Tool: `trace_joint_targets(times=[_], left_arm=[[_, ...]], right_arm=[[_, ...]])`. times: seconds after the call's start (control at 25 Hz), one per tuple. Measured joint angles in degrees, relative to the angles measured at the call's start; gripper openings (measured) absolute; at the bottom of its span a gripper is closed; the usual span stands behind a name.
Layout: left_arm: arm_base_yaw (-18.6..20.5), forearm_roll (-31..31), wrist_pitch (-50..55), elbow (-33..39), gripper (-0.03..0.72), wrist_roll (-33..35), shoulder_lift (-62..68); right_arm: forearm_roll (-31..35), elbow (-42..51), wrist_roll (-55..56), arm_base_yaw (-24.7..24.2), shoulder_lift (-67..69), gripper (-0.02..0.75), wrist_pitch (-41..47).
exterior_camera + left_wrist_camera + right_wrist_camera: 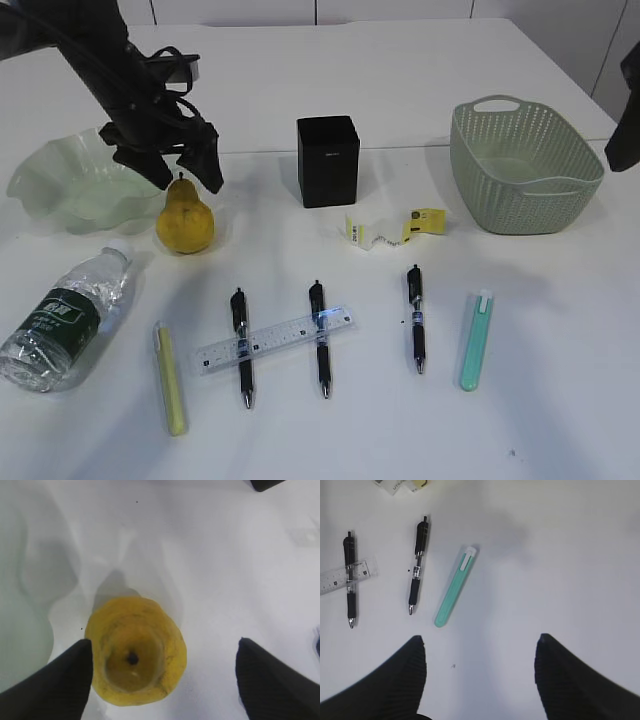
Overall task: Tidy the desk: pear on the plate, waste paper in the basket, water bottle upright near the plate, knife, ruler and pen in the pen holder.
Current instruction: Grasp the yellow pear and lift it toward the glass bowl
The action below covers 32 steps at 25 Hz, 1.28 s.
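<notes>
Yellow fruit is the concern: the pear (135, 652) is standing upright on the table, just beside the plate (60, 185) at its 3 o'clock, stem up. The left gripper (185, 165) is hanging over it with jaws spread wide, and in the left wrist view the pear is sitting off-centre, almost against one finger (55, 685) and well clear of the other. Judgement: closing from here could be pushing the pear sideways and tipping it away from the plate's wavy rim instead of clamping it; smooth rounded skin may also be slipping.

The right gripper (480, 680) is hovering spread over bare table, holding nothing.

Surroundings, large to small: the basket (525, 165) is sitting at the table's 2 o'clock; the bottle (65, 320) is lying on its side at 8 o'clock; the pen holder (328, 160) is standing at 12; the ruler (275, 342) is lying across two pens (242, 345); a third pen (416, 567), a green knife (455, 587), a yellow knife (170, 378); the paper (390, 228) is lying between holder and basket. Nothing is blocking the short path to the plate.
</notes>
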Motion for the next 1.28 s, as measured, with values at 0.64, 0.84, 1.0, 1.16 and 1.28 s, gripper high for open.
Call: trace_joint_targets(times=[0.64,0.84,1.0,1.16,1.28], left_arm=[[0.0,0.2,2.5,0.0,0.629,0.0,1.0],[0.0,0.3,2.5,0.0,0.626,0.0,1.0],[0.0,0.3,2.4,0.0,0.625,0.0,1.0],[0.0,0.3,2.3,0.0,0.621,0.0,1.6],[0.0,0.3,2.3,0.0,0.62,0.0,2.4]], right_arm=[[0.3,-5.1,0.0,0.0,0.0,0.532,0.3],[0.4,-5.1,0.0,0.0,0.0,0.532,0.3],[0.4,-5.1,0.0,0.0,0.0,0.532,0.3],[0.4,-5.1,0.0,0.0,0.0,0.532,0.3],[0.4,-5.1,0.0,0.0,0.0,0.532,0.3]])
